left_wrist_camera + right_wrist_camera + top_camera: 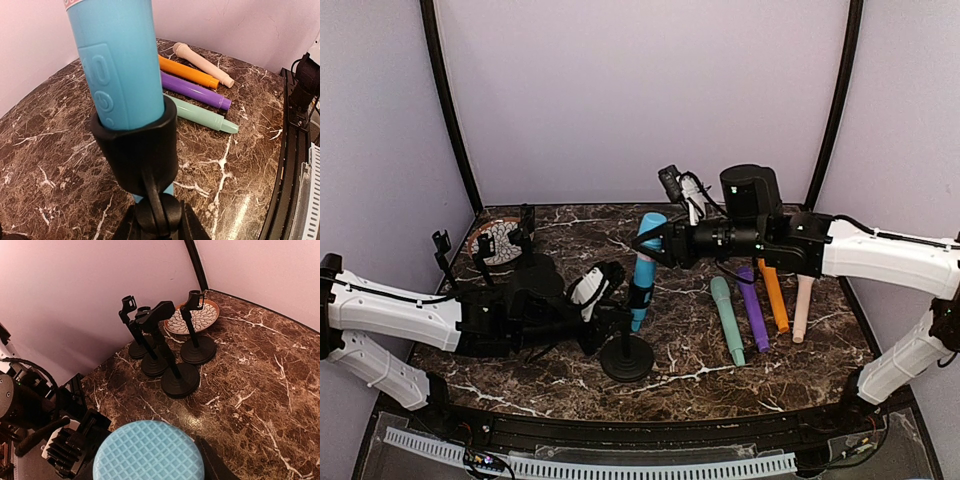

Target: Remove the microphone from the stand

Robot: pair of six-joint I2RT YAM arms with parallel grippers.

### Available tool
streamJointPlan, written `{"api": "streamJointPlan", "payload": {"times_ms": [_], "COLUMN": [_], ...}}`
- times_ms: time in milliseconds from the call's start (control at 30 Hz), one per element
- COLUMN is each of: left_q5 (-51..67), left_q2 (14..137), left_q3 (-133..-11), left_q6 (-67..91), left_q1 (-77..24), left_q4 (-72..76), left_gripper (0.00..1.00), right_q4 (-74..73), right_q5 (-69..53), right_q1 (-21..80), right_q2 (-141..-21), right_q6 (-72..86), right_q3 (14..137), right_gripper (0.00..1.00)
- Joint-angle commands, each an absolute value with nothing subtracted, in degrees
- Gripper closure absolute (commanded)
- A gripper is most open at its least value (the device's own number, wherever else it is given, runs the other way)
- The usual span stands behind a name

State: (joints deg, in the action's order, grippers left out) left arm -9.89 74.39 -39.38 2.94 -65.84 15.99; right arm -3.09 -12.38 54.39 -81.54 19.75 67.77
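At the middle of the table (pixel 705 375), a little left: blue mic (pixel 642 282) upright in the clip (pixel 135 150) of a black stand (pixel 627 358), round base flat on the marble. Lower end of the mic poking out under the clip, mesh head on top, filling the bottom of the right wrist view. Not yet out of the stand.

Reaching in from the right at head height: right gripper (pixel 653 240), pinching the mic just below its head. In its own camera, only one dark finger (pixel 215 465) to the right of the head, the other hidden.

Coming in low from the left: left gripper (pixel 608 285), at the stand's stem under the clip. In the left wrist view, dark fingertips (pixel 195 227) tight against the stem's joint from both sides, so pinching the stand rather than spread.

Right of the stand, lying flat side by side and fanned slightly, from left to right: green mic (pixel 727 320), purple mic (pixel 753 305), orange mic (pixel 773 295), pink mic (pixel 804 305). Green and purple touching or just apart, cannot tell which.

Far left: a cluster of other stands (pixel 172 365), all upright, with a patterned plate (pixel 207 317) just behind, toward the far-left corner.
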Motion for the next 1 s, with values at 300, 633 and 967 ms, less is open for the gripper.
{"api": "streamJointPlan", "payload": {"times_ms": [300,633,967], "left_q5": [-11.42,-11.54,-11.34], "left_q2": [77.60,78.16,77.46], "left_q3": [-37.66,-37.03,-36.53], "left_q6": [1.49,1.30,0.75], "left_q1": [-65.57,-65.57,-65.57], "left_q4": [8.37,8.43,8.30], "left_gripper": [1.00,1.00,1.00], "right_q4": [-9.66,-3.52,6.09], "right_q5": [6.37,-5.60,-28.49], "right_q1": [53.58,50.55,48.89], "right_q2": [-79.07,-76.61,-72.80], "right_q6": [26.90,26.75,18.88], "right_q3": [75.80,73.15,68.94], "right_gripper": [0.92,0.92,0.91]}}
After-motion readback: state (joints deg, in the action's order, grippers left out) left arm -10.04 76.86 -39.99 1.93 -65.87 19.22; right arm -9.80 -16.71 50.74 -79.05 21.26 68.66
